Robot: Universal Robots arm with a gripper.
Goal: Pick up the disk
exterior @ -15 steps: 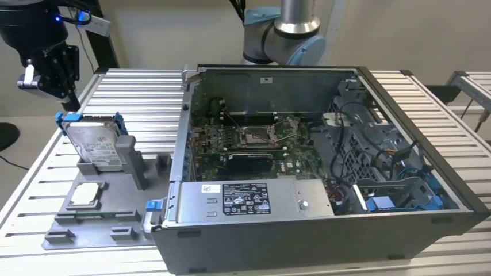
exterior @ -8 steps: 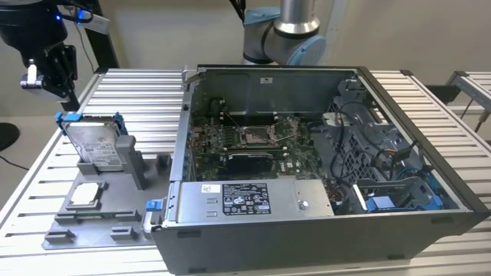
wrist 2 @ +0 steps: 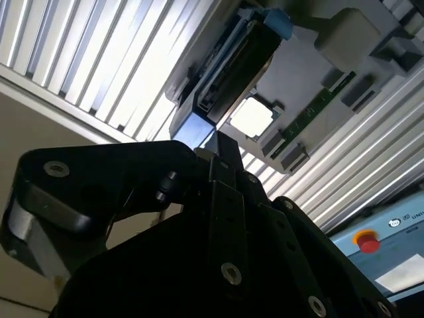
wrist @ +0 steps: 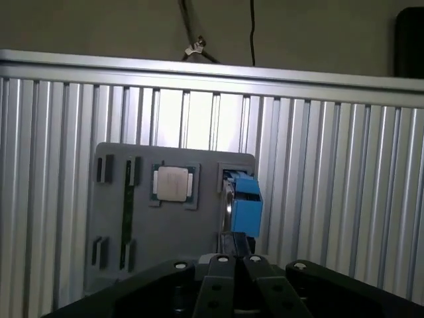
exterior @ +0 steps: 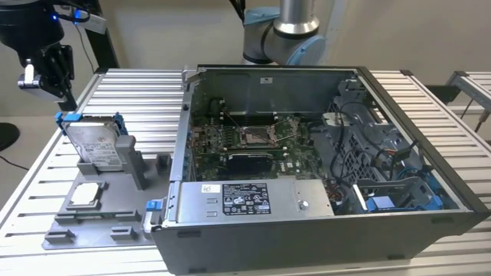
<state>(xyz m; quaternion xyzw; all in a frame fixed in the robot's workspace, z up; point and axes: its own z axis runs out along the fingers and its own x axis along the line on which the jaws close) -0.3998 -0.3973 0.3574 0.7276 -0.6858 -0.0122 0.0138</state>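
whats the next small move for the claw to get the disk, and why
Probably ease the claw down and slightly toward the exterior view's right, until it sits over the disk's top edge. The disk stands on edge in the grey holder. The claw hangs above it, not touching it and offset toward the exterior view's left, so closing here would likely catch nothing.

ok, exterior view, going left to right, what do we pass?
pincer → disk, standing on edge → open computer case → neighbouring slatted bench
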